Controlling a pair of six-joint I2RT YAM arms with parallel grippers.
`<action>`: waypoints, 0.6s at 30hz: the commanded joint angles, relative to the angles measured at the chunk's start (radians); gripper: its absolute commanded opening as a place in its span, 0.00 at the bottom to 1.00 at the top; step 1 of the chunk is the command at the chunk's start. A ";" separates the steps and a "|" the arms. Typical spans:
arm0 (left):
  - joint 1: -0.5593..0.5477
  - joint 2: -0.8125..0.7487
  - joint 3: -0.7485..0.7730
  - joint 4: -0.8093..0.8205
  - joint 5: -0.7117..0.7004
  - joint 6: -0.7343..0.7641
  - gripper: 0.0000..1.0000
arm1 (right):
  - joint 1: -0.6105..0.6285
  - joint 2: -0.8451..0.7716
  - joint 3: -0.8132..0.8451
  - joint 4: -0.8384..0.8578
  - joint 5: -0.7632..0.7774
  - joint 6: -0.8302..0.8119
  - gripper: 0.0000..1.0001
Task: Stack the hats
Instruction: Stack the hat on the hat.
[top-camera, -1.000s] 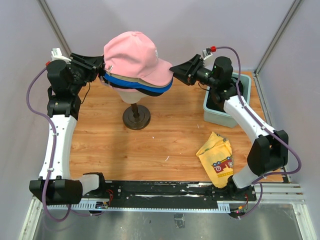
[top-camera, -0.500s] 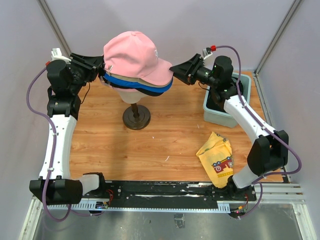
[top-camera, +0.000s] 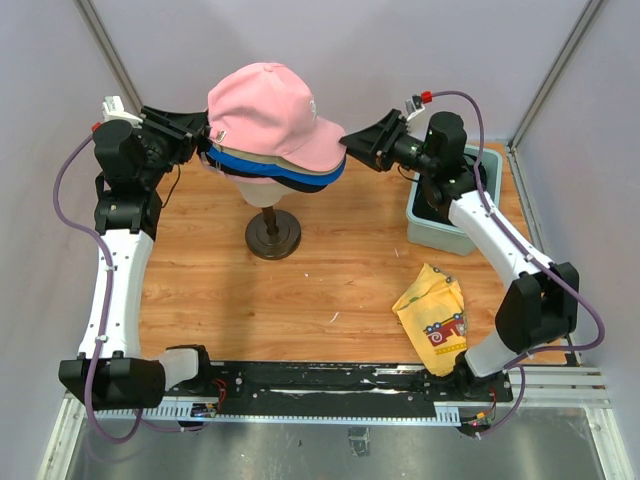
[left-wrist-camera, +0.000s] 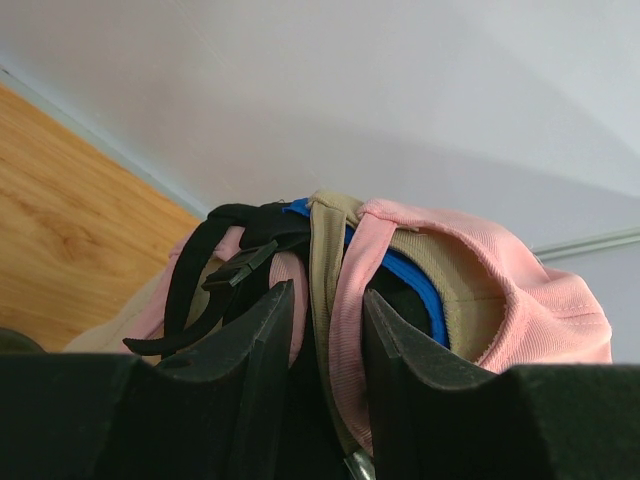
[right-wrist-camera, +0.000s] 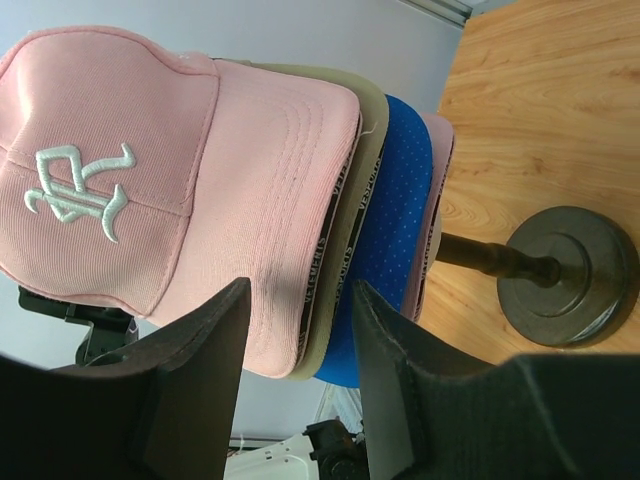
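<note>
From above, the hats (top-camera: 272, 135) sit stacked on the head (top-camera: 262, 188) of a stand (top-camera: 273, 236) at the back of the table (top-camera: 330, 280), with the pink cap (top-camera: 262, 108) on top and a tan and a blue cap (top-camera: 250, 163) showing under it. No writing can be read here; the red print on the yellow cloth (top-camera: 435, 315) shows no words. This view alone shows both arms: the left one rises from its base and bends in so that the left gripper (top-camera: 203, 135) meets the back of the stack, while the right one reaches past the bin (top-camera: 450, 220), its right gripper (top-camera: 346, 150) at the brims. The left wrist view shows the rear straps, hidden from above: a black strap (left-wrist-camera: 235, 265) with a buckle, a tan strap (left-wrist-camera: 322, 255) and a pink strap (left-wrist-camera: 352, 290). The last two run down between the part-closed fingers (left-wrist-camera: 262, 345); whether these pinch cannot be told. The right wrist view shows the pink cap's white stitched logo (right-wrist-camera: 78, 188), stylised and not clearly readable, and a black strip (right-wrist-camera: 328, 250) of white lettering under the brim, too small to read. The fingers (right-wrist-camera: 200, 360) stand spread at the brim edges, gripping nothing.
</note>
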 joint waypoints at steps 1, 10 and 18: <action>0.004 -0.001 -0.022 -0.039 0.020 0.027 0.38 | 0.023 -0.049 0.039 -0.031 0.025 -0.066 0.46; 0.005 -0.006 -0.020 -0.043 0.020 0.025 0.38 | 0.024 -0.054 0.057 -0.051 0.044 -0.094 0.46; 0.005 -0.007 -0.026 -0.039 0.020 0.022 0.38 | 0.031 -0.033 0.076 -0.021 0.032 -0.065 0.46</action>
